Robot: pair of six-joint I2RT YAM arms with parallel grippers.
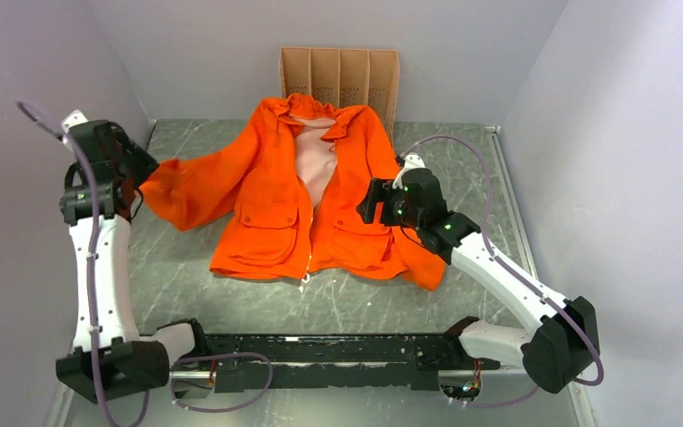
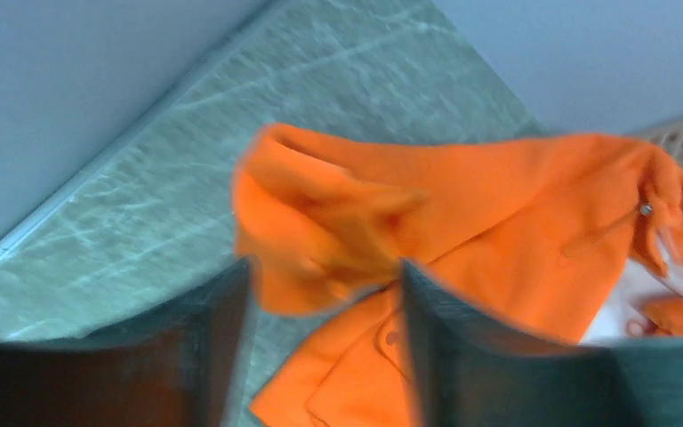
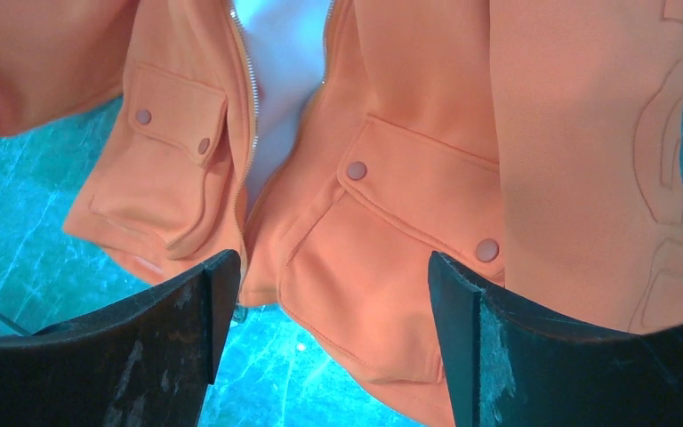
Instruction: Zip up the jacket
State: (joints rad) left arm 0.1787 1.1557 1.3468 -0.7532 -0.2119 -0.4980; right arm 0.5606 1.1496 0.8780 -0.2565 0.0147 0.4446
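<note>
The orange jacket point(image 1: 276, 191) lies front up on the table, collar toward the back wall, with pale pink lining point(image 1: 318, 160) showing between its upper front edges. The zipper point(image 1: 308, 240) runs down the middle between the two flap pockets, and the front edges lie together lower down. My left gripper point(image 1: 133, 182) is open at the end of the jacket's right sleeve point(image 2: 320, 222), which shows blurred just beyond the jaws in the left wrist view. My right gripper point(image 1: 373, 206) is open and empty, hovering over the flap pocket point(image 3: 409, 231) on my right. The zipper point(image 3: 247, 133) also shows in the right wrist view.
A brown cardboard divider box point(image 1: 340, 76) stands against the back wall behind the collar. Grey walls close in the table on the left and right. A black rail point(image 1: 338, 351) runs along the near edge between the arm bases.
</note>
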